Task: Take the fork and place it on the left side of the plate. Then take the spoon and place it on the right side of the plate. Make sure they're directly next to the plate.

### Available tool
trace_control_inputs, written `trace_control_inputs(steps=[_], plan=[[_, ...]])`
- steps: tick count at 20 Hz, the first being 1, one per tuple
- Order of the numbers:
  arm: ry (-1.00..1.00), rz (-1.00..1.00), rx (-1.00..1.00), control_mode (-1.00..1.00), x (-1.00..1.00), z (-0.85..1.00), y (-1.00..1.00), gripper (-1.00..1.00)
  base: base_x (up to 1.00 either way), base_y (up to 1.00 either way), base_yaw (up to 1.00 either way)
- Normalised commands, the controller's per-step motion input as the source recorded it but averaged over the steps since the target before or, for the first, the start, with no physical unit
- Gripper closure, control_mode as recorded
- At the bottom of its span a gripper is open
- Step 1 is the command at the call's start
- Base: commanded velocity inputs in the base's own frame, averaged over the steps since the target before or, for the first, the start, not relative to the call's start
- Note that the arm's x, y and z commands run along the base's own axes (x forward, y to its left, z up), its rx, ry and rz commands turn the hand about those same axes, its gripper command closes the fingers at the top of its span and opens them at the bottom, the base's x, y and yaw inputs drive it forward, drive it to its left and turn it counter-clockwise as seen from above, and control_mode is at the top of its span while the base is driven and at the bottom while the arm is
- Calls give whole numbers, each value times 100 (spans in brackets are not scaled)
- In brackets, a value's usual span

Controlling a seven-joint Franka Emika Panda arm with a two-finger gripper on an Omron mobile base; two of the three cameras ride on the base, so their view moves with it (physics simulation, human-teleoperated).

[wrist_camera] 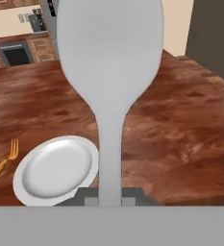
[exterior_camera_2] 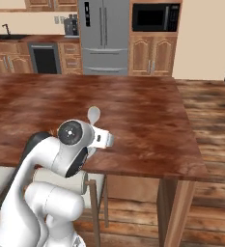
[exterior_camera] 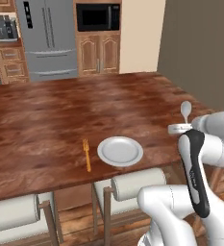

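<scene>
The tool (wrist_camera: pixel 110 199) is clamped on the handle of the pale silver-grey spoon (exterior_camera: pixel 185 111), bowl pointing up, held above the wooden worktop (exterior_camera: pixel 46 110) to the right of the round white plate (exterior_camera: pixel 119 151). The slim orange fork (exterior_camera: pixel 86 153) already lies just left of the plate, so I'd say the spoon must travel left and down.

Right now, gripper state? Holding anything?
Gripper: closed on the spoon handle, bowl pointing up, held above the table to the right of the plate.
</scene>
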Motion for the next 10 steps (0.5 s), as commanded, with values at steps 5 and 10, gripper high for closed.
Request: trace_control_inputs(steps=[5, 10], plan=[[28, 0, 0, -100, 85, -14, 6, 100, 0, 0, 0], [46, -4, -2, -100, 93, -47, 33, 100, 0, 0, 0]])
